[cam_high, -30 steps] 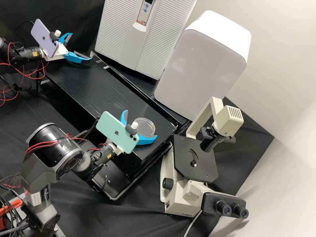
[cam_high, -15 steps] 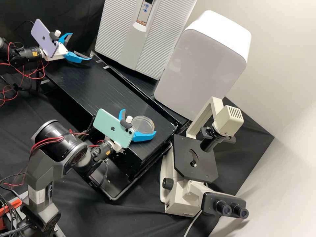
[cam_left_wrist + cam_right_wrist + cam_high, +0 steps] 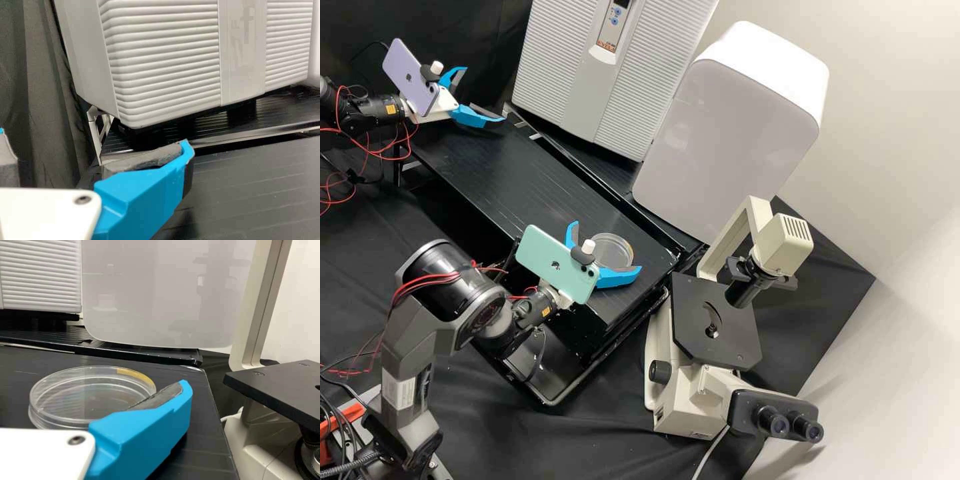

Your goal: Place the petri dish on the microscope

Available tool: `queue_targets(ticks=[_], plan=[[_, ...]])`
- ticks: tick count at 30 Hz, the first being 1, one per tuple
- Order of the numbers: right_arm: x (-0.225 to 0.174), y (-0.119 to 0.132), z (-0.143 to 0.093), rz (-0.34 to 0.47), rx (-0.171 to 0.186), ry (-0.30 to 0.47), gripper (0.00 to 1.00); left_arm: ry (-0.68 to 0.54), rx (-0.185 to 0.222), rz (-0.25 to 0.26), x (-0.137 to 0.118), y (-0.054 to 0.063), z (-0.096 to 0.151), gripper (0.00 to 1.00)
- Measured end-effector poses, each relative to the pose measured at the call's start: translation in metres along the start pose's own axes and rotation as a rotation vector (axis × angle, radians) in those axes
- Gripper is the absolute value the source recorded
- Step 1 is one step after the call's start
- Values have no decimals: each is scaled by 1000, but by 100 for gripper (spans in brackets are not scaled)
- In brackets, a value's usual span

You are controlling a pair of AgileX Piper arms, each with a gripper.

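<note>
Near the end of the black bench top [image 3: 500, 167] closest to the microscope [image 3: 687, 400], we see the clear petri dish [image 3: 620, 253] lying flat, an amber patch [image 3: 137, 375] on its rim; the right gripper [image 3: 607, 247] is at the dish, its two blue fingers spread apart, and we cannot tell whether either touches it; the microscope's dark stage [image 3: 733, 333] stands beyond that end of the bench top, the dish well apart from it. At the bench top's far end we find the left gripper [image 3: 485, 94], its fingers apart too, with nothing between them; a pale green phone [image 3: 550, 267] is mounted on the right arm, a lilac one [image 3: 403, 73] on the left; behind the bench top we see a ribbed pale cabinet [image 3: 553, 87] and a rounded white box [image 3: 727, 153].
</note>
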Motion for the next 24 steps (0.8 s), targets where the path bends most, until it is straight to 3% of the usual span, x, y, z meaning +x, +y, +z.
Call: queue_targets(ticks=[12,24], plan=[[4,6,3,0,-1,6,0,0,0,0,0,0,0,100],[4,6,5,-21,56,14,0,0,0,0,0,0,0,100]])
